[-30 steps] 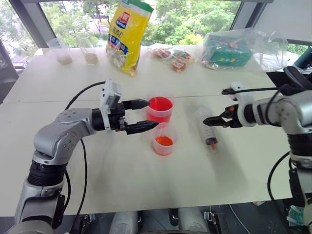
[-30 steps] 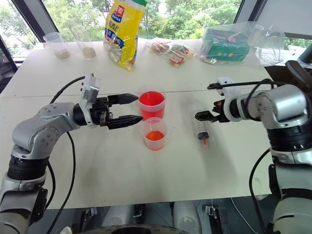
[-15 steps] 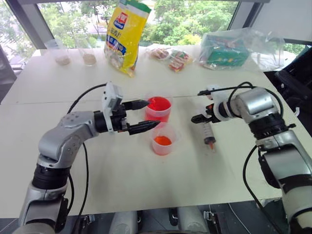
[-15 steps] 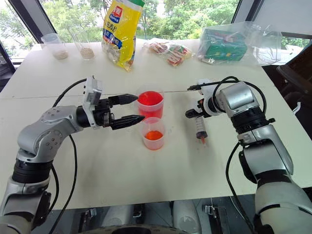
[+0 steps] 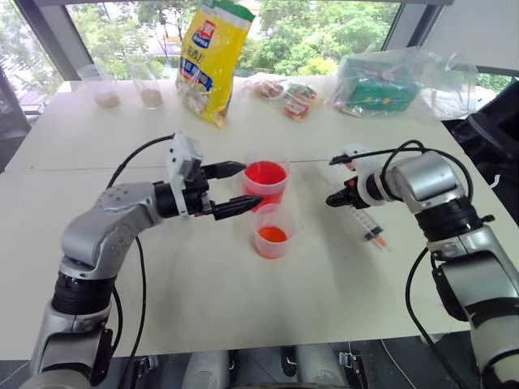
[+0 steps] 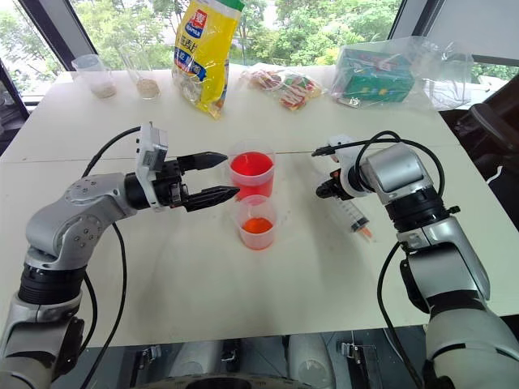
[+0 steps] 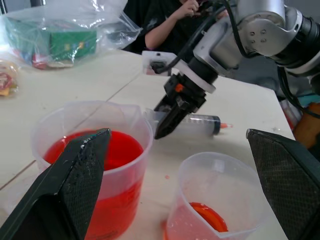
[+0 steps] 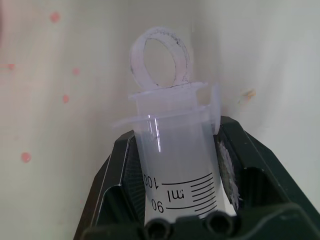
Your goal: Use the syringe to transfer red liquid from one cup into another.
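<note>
The syringe (image 5: pixel 365 220) lies on the white table (image 5: pixel 195 300), right of the cups, its orange tip pointing toward the table's front right. My right gripper (image 5: pixel 336 198) is shut on its barrel near the plunger ring, seen close in the right wrist view (image 8: pixel 175 150). The taller cup (image 5: pixel 266 180) holds red liquid (image 5: pixel 266 173) to well below its brim. Just in front of it stands the shorter cup (image 5: pixel 272 233) with orange-red only at the bottom. My left gripper (image 5: pixel 250 184) hovers open beside the taller cup, touching neither cup.
Along the table's far edge stand a yellow bag (image 5: pixel 212 57), two small clear cups of beige powder (image 5: pixel 105 85), snack packets (image 5: pixel 288 93) and a plastic bag with a green box (image 5: pixel 381 85). A person (image 7: pixel 175 20) sits beyond the table's right side.
My right gripper has closed on the syringe's plunger end. The syringe's tip has swung out to the right on the table. My left gripper has stayed where it was, open.
</note>
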{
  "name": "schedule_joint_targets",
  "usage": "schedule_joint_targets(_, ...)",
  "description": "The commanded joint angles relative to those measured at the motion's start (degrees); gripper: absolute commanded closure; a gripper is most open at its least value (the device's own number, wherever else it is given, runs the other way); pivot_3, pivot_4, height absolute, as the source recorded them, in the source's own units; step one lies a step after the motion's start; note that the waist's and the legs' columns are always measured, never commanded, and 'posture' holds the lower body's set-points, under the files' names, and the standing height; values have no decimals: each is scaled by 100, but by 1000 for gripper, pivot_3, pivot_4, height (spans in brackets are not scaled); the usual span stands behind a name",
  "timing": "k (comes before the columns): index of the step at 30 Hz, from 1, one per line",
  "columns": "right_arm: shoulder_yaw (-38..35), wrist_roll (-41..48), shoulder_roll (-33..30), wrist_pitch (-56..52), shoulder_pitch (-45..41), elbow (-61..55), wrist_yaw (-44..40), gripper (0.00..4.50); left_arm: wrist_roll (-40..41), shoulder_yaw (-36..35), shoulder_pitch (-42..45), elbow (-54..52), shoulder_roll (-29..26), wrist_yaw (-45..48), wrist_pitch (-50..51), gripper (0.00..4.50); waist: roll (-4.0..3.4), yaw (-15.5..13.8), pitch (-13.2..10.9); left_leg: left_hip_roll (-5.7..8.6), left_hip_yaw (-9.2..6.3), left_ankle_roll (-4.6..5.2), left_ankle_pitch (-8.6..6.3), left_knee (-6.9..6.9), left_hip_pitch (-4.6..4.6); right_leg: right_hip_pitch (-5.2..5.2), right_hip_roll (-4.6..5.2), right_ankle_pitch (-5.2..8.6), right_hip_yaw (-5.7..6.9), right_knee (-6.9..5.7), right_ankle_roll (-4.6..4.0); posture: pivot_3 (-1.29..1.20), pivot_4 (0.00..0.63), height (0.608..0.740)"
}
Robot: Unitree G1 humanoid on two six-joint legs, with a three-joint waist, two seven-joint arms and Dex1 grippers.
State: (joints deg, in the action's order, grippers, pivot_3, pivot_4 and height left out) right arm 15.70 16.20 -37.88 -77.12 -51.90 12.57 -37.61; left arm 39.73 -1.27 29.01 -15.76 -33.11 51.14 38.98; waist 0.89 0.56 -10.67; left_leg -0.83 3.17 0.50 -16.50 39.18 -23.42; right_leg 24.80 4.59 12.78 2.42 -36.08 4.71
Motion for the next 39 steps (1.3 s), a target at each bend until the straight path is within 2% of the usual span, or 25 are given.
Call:
schedule_joint_targets(1, -866, 249, -256, 263, 141, -1017, -44, 2887, -16, -61, 241, 92, -53, 159, -134, 0, -2, -6, -1, 1, 1, 0, 0, 0, -1, 1, 1, 0, 0, 1, 0, 0, 150, 740)
schedule_joint_targets(5, -2387, 868, -218, 947, 662, -2579, -141, 2887, -114, 26, 747, 547, -3, 365, -205, 0, 1, -19, -4, 3, -4, 0, 0, -1, -7, 3, 1, 0, 5, 3, 2, 0, 150, 740)
schedule_joint_targets(6, -2734, 1008, -170, 1449, 842, -2978, -245, 2887, -142, 58, 914, 682, 27, 403, -212, 0, 1, -19, -4, 3, -5, 0, 0, -1, -6, 3, 1, 0, 6, 2, 2, 0, 150, 740)
schedule_joint_targets(8, -3070, 1226, 53, 1954, 994, -3542, -190, 2887, -143, 25, 1107, 931, -22, 606, -240, 0, 0, -13, -3, 2, -9, 0, 0, -2, -6, 1, 0, 1, 11, 4, 3, 0, 150, 740)
schedule_joint_targets(15, -3622, 2784, 988, 2143, 845, -4423, 11, 2887, -343, 58, 1706, 1586, -94, 1112, -415, 0, -1, 17, -5, -5, -7, -4, 2, -4, 5, 0, -7, 2, 7, -6, 3, 0, 150, 740)
schedule_joint_targets(18, -3535, 3338, 1496, 2335, 782, -4425, 180, 2887, -393, 0, 1946, 1880, -194, 1344, -468, 0, -1, 13, -5, -2, -6, -4, 3, -3, 3, -1, -3, 1, 7, -4, 3, 0, 150, 740)
schedule_joint_targets(22, -3278, 3512, 2038, 2796, 900, -4170, 297, 2887, -472, 25, 2077, 1986, -284, 1499, -490, 0, -1, 16, -5, 0, -4, -3, 2, -3, 3, -2, 0, 1, 6, -2, 3, 0, 150, 740)
schedule_joint_targets(26, -2988, 3323, 2441, 3483, 1433, -3991, 168, 2887, -231, -114, 2107, 1754, -370, 1474, -161, 0, -1, 4, -4, -1, -7, -3, 2, -3, 2, -2, 0, 1, 7, -3, 3, 0, 150, 740)
schedule_joint_targets(36, -1882, 2351, 2574, 4938, 2787, -3656, -348, 2887, 131, -308, 2676, 1853, -366, 1438, 414, 0, -2, 19, -5, 1, -8, -3, 2, -4, 2, -1, -1, 1, 7, -4, 3, 0, 150, 740)
schedule_joint_targets(39, -1717, 2241, 2561, 5115, 2938, -3675, -355, 2887, 137, -305, 2739, 1888, -345, 1429, 461, 0, -2, 24, -5, 2, -7, -3, 2, -3, 2, -1, -1, 1, 7, -4, 4, 0, 150, 740)
